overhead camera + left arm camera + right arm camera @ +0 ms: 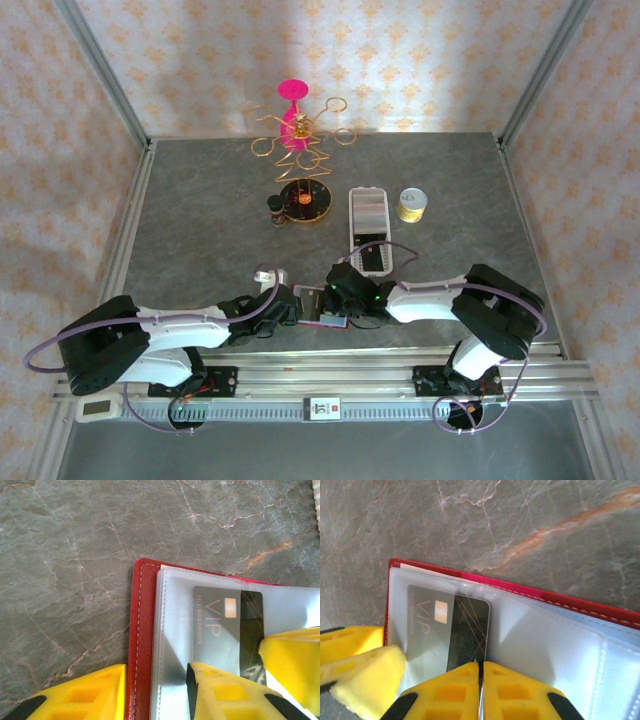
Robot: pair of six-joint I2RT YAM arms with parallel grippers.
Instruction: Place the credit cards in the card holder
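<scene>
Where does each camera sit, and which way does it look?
Top: fixed above and behind the robot, looking down at the table; left arm and right arm meet at the red holder.
Left wrist: rides the left arm, looking down at the holder's corner and a black card; left jaws apart at the bottom.
Right wrist: rides the right arm, looking down at the holder; right jaws shut at the card's edge.
Shared: both wrist views show that card partly in a clear pocket.
</scene>
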